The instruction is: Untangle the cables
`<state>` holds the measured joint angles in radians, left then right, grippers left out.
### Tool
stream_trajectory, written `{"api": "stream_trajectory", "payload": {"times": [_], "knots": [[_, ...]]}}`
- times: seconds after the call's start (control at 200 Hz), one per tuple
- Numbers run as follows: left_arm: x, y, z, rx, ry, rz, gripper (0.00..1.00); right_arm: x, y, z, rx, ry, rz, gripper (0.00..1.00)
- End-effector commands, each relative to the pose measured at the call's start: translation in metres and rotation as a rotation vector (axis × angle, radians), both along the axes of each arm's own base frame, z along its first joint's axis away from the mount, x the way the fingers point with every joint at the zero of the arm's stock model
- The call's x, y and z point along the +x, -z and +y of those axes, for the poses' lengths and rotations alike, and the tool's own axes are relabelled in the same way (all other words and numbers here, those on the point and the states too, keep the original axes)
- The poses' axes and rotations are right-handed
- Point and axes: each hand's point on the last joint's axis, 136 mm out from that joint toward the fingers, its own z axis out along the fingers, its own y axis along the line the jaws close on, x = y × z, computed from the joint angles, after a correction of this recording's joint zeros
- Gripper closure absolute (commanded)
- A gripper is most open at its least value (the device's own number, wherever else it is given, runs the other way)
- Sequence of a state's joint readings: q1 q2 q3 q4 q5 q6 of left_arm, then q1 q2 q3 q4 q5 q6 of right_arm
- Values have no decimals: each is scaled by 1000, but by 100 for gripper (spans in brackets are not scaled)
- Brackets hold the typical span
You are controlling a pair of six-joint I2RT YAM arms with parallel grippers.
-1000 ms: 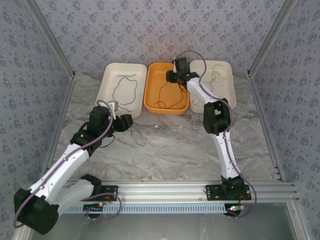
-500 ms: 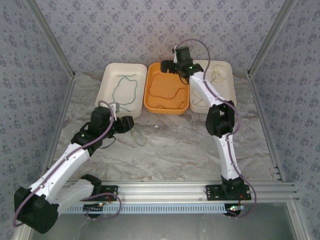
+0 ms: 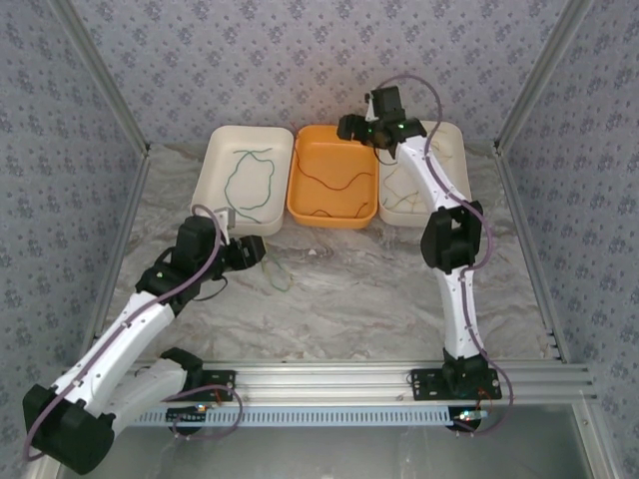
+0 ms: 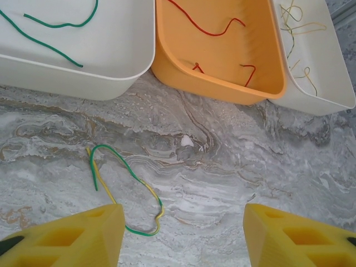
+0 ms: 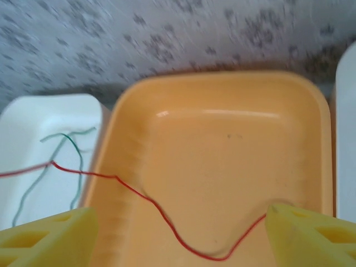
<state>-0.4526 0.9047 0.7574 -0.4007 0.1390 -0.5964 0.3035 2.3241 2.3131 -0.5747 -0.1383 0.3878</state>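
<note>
We show the left arm [image 3: 130,329] and the right arm [image 3: 455,299], both built of smooth white link shells joined by chunky black joint housings, each mounted on a black base plate [image 3: 447,383] with thin red wiring at its foot. A thick purple-grey cable [image 3: 417,84] loops along each arm, and small green lights [image 3: 400,125] glow on the black housings. From our wrist cameras, the left gripper [image 4: 183,219] and the right gripper [image 5: 182,219] end in bright yellow, wedge-shaped fingers [image 4: 83,233] with recessed square pockets.
</note>
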Motion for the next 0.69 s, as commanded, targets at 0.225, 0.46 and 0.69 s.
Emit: {"api": "stream_trajectory", "payload": {"times": [0.225,0.46,0.69], "knots": [[53,-32,-4,-58,-18,-10,45,-33,3,41,-22,-120,-68,46],[107,-53,-4,-178,-60,5,54,-47,-14,83,264,-163,-55,30],[98,-54,10,-214,-107,-18,54,-15,-36,104,775,57,20,26]]}}
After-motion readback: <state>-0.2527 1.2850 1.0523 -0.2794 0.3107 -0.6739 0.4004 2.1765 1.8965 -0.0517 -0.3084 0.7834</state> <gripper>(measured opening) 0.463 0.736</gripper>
